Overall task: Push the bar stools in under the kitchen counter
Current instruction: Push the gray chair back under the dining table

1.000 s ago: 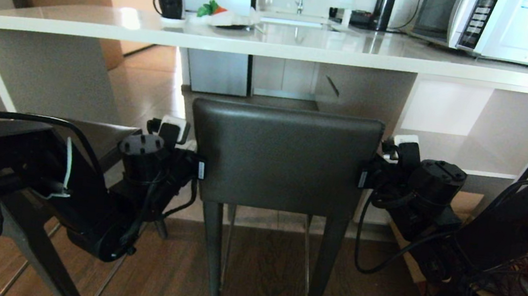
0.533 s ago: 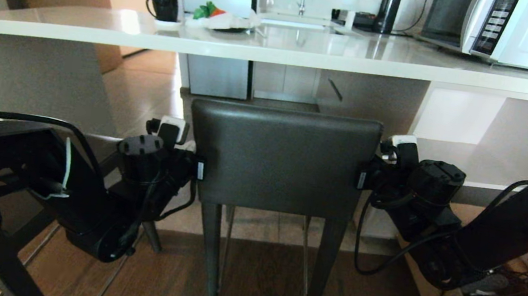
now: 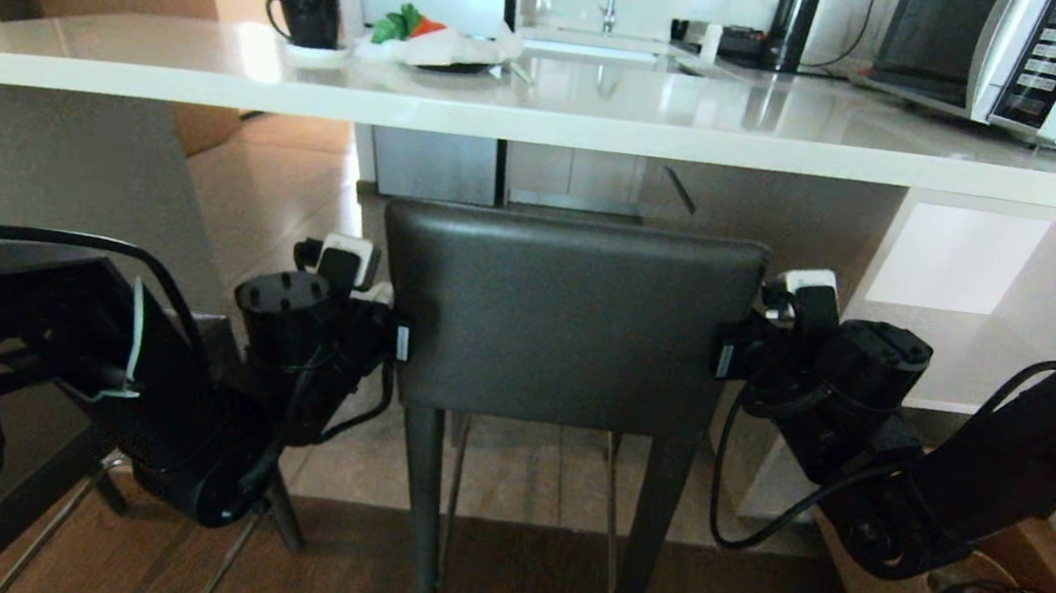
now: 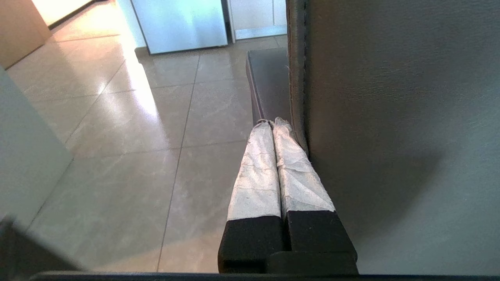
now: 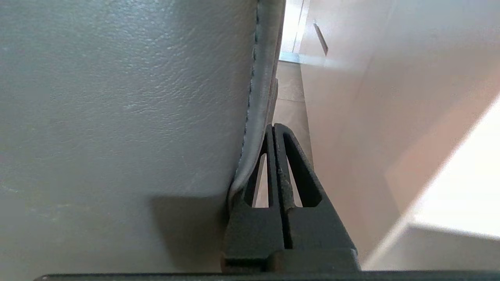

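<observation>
The kitchen counter (image 3: pixel 549 123) spans the whole head view, with a black mug (image 3: pixel 306 15), a plate of food (image 3: pixel 438 46) and a microwave (image 3: pixel 1050 68) on top. Centred before it stands one bar stool (image 3: pixel 565 321), backrest facing us, seat apparently not yet under the thick edge. We bracket it with both arms: the left gripper (image 4: pixel 272 123) lies flat along the backrest's left edge, its fingers pressed together and holding nothing; the right gripper (image 5: pixel 274 128) lies along the right edge, likewise closed and empty. We judge this flanking keeps the stool straight while the base pushes it in. A second stool is partly visible behind the left arm.
</observation>
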Available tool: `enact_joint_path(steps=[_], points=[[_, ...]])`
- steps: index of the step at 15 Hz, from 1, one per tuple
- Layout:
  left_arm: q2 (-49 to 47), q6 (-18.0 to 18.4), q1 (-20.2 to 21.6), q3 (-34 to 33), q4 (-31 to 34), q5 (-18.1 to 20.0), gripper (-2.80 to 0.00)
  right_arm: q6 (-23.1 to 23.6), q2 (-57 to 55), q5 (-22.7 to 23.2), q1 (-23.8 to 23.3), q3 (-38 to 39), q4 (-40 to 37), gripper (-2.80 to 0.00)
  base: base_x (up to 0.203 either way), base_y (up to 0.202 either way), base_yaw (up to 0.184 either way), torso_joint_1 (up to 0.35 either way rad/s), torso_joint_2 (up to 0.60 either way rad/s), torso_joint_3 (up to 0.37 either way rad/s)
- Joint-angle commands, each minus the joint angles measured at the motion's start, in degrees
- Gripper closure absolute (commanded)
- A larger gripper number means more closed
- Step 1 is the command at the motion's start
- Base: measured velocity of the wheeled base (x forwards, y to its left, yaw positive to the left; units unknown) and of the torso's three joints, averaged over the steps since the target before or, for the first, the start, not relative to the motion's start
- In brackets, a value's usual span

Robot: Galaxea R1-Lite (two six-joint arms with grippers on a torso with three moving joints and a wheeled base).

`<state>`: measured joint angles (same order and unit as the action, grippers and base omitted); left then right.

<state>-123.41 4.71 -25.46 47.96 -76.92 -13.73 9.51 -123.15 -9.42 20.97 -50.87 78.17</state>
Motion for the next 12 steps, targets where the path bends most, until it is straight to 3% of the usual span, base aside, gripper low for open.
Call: enact_joint_path(steps=[1, 12], points=[[-0.17, -0.05, -0.38, 0.21, -0.33, -0.25, 0.00, 0.07, 0.04, -0.07, -0.05, 0.07, 0.43, 0.00, 0.192, 0.000, 0.003, 0.004, 0.00, 0.001], [-0.51, -0.27, -1.68, -0.36, -0.77, -0.31, 0.00, -0.02, -0.07, -0.15, -0.12, 0.55, 0.52, 0.00, 0.182, 0.000, 0.001, 0.004, 0.00, 0.002]])
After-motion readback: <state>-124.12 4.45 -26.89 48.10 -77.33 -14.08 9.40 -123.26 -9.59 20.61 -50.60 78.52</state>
